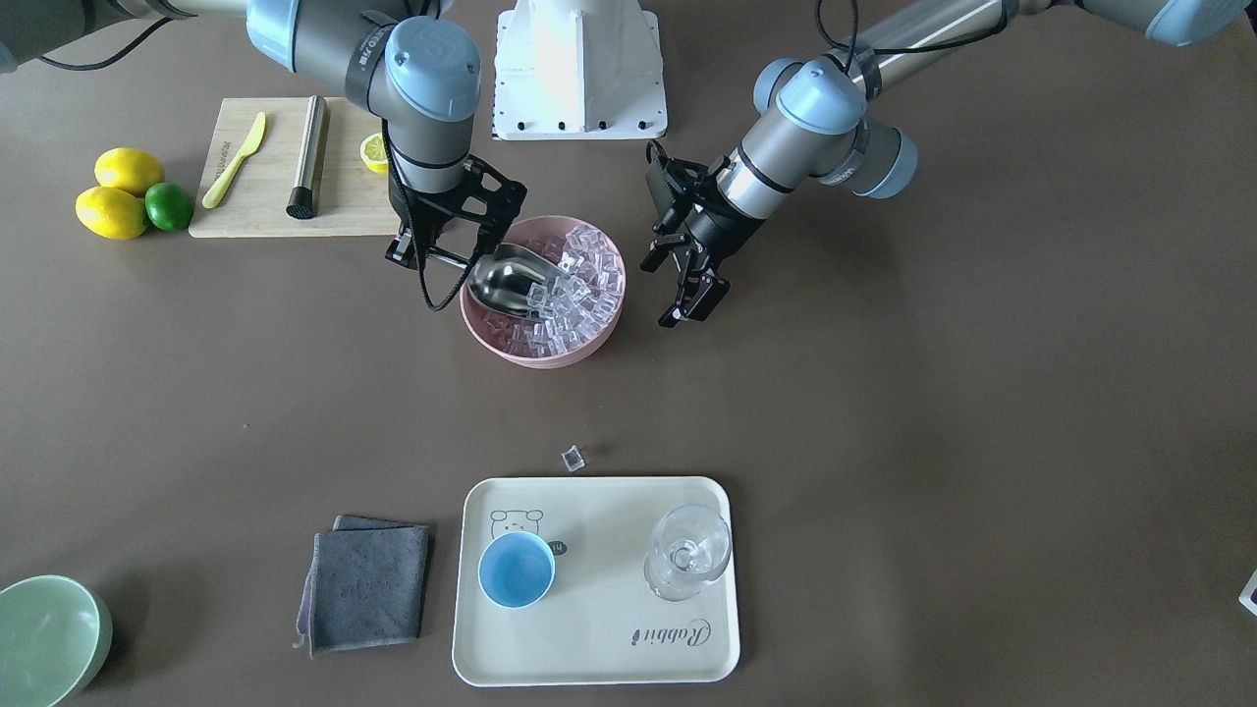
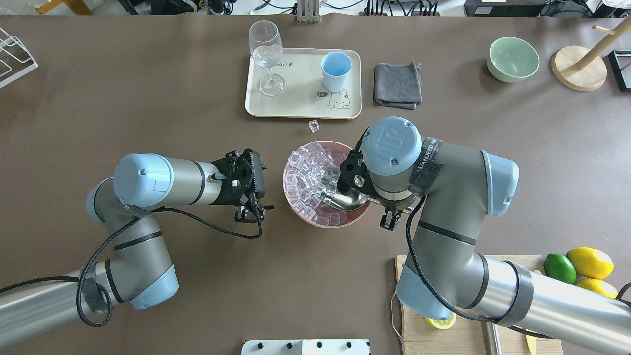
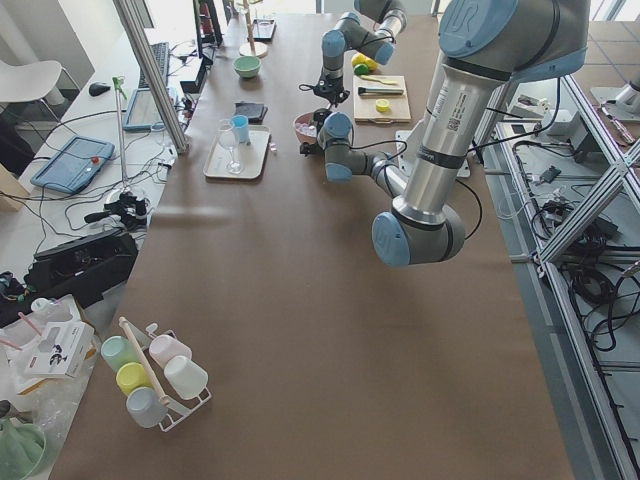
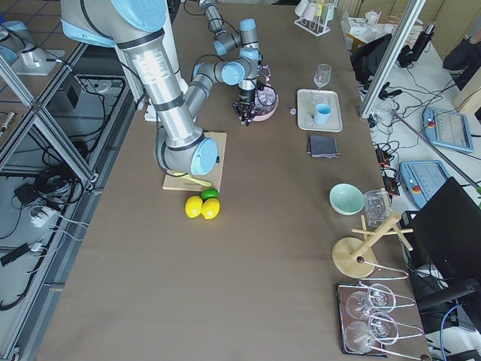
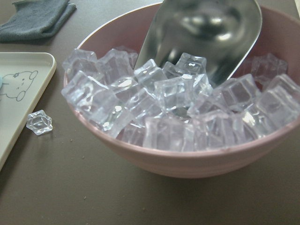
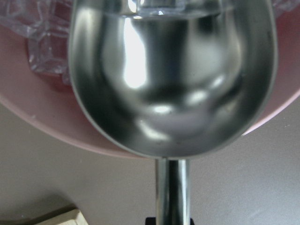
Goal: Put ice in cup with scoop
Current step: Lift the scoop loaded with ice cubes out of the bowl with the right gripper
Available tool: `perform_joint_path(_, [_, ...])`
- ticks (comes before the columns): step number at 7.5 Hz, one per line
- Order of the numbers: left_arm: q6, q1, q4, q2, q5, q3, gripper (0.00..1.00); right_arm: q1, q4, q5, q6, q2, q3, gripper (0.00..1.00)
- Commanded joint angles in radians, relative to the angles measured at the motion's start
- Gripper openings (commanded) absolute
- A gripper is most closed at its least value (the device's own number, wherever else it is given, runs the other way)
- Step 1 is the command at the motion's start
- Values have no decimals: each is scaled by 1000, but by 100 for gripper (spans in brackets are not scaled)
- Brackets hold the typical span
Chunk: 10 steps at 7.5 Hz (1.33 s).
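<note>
The steel scoop lies tilted in a pink bowl, its mouth against the heap of ice. My right gripper is shut on the scoop's rod handle at the bowl's edge. In the right wrist view the trough looks empty, with ice only at its lip. My left gripper is open and empty beside the bowl's other side. The light-blue cup stands empty on a cream tray. One loose ice cube lies on the table between bowl and tray.
A clear stemmed glass stands on the tray beside the cup. A grey cloth and a pale-green bowl lie beside the tray. A cutting board with a steel cylinder, lemons and a lime sits behind my right arm.
</note>
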<state>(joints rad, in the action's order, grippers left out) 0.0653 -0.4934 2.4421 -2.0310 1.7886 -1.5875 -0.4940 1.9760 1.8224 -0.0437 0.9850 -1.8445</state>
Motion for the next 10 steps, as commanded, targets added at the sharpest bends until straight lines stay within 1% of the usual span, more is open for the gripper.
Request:
perform_joint_path(1, [1, -2, 0, 0, 0, 0, 98, 0, -43, 0, 5, 14, -2, 0])
perform_joint_path(4, [-2, -2, 0, 1, 0, 0, 98, 0, -43, 0, 7, 17, -19, 0])
perform_joint_path(5, [-2, -2, 0, 1, 0, 0, 98, 0, -57, 2, 7, 23, -22, 0])
perform_joint_path(7, [-2, -2, 0, 1, 0, 0, 98, 0, -132, 2, 7, 61, -22, 0])
perform_joint_path(10, [-2, -2, 0, 1, 0, 0, 98, 0, -160, 18, 27, 66, -28, 0])
